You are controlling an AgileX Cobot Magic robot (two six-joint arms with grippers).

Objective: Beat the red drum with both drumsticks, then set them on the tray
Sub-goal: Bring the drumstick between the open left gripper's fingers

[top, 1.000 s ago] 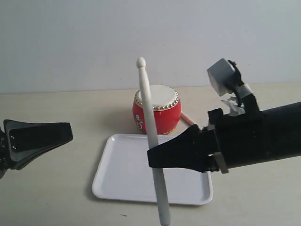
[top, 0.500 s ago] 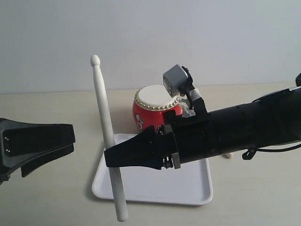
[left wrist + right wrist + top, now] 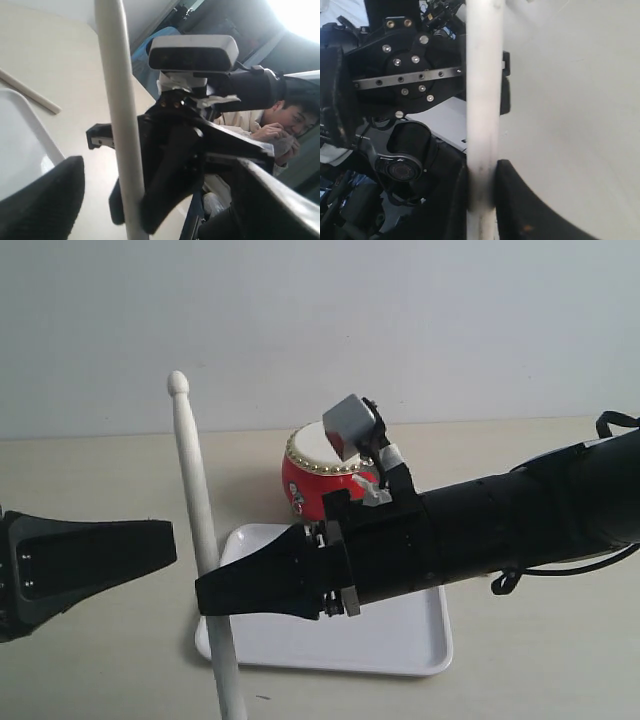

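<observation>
My right gripper reaches across the white tray and is shut on one pale drumstick, held upright with its rounded tip up. In the right wrist view the drumstick is pinched between my right gripper's jaws. My left gripper is open, its tips just short of the stick and not touching it. In the left wrist view the drumstick stands ahead of my left gripper's spread jaws. The second drumstick lies on the table beyond the tray. The red drum stands behind the tray, partly hidden by my right arm.
The right arm stretches over the tray's right half and its wrist camera covers part of the drum's top. A pale wall rises behind the beige table. A person sits beyond the table in the left wrist view.
My right arm has carried the upright drumstick leftward from over the tray's middle to just past its left edge. The left gripper has edged right toward it, and has opened.
</observation>
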